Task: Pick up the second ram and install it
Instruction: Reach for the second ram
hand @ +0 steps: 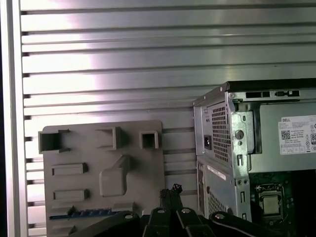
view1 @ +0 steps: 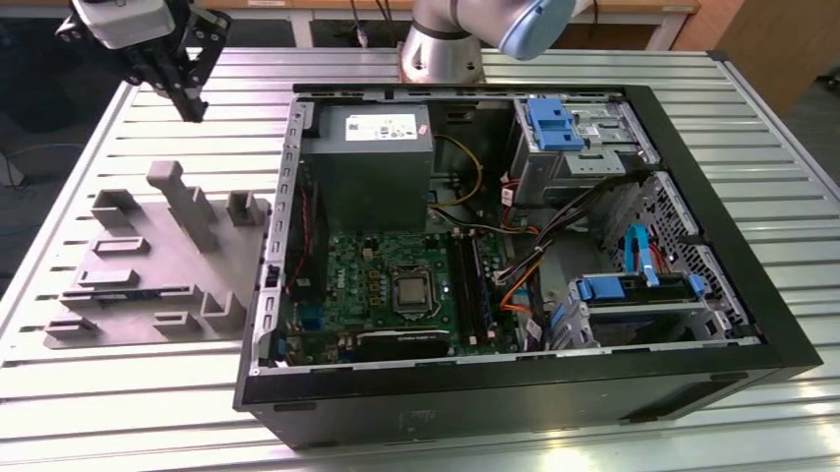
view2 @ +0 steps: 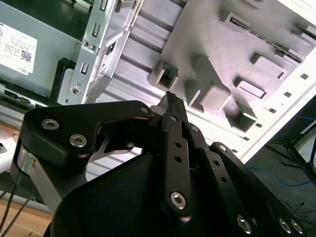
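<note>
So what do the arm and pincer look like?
Arm: silver-grey tubular joints with a pale blue cap. Pincer: pale grey body, black linked fingers dotted with silver screw heads, narrowing to thin tips.

Jaws together, empty, tips downward.

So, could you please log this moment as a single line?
gripper: shut, empty, clear of fixture | ram: lying in fixture, not yet picked
</note>
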### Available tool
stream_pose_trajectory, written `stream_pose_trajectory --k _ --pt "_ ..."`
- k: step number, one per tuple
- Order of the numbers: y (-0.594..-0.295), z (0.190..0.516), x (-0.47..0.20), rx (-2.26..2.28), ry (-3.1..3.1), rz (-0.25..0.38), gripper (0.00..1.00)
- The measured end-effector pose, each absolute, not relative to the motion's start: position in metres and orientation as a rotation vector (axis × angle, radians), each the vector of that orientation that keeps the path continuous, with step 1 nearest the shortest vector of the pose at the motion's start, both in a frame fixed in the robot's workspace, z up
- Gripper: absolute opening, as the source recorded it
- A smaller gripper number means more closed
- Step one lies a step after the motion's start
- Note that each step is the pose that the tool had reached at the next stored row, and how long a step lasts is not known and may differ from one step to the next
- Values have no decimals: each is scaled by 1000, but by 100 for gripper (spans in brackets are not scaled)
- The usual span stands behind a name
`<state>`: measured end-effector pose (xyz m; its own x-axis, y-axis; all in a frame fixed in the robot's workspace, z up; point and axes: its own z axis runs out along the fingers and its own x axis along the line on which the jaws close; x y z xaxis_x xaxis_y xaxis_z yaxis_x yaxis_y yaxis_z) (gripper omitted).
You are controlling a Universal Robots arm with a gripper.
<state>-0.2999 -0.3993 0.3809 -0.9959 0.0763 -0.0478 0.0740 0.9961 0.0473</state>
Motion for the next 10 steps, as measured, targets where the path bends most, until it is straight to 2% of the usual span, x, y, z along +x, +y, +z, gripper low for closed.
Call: stream_pose_trajectory --k 10 --pt "-403 376 -314 116 3089 70 11"
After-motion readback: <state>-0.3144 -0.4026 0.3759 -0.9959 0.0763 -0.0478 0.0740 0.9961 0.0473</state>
